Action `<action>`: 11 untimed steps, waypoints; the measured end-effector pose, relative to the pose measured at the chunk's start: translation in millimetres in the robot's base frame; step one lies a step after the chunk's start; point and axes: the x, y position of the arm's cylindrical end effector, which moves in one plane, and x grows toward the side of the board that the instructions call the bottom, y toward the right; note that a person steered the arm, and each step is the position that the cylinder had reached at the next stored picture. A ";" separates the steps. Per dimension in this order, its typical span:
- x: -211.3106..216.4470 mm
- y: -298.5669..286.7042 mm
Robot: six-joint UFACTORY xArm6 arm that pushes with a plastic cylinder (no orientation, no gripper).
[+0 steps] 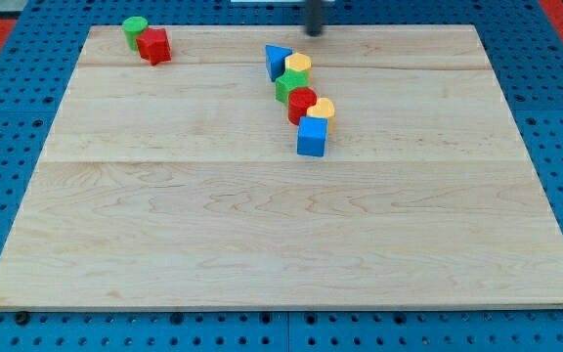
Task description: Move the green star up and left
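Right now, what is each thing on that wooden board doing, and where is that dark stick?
My tip: at the view's top edge, above the cluster, touching no block.
Green star: mid-cluster, hemmed in.
Blue triangle: cluster's top left.
Yellow blocks: along cluster's right.
Red block: below the star.
Blue cube: cluster's bottom.
Green cylinder, red block: touching, top left.

My tip (pixel 315 32) hovers at the far edge, just beyond the blue triangle (pixel 277 61) and green star (pixel 290 86).
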 end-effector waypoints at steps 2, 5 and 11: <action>104.3 -8.7; 125.0 -125.0; 123.6 -273.0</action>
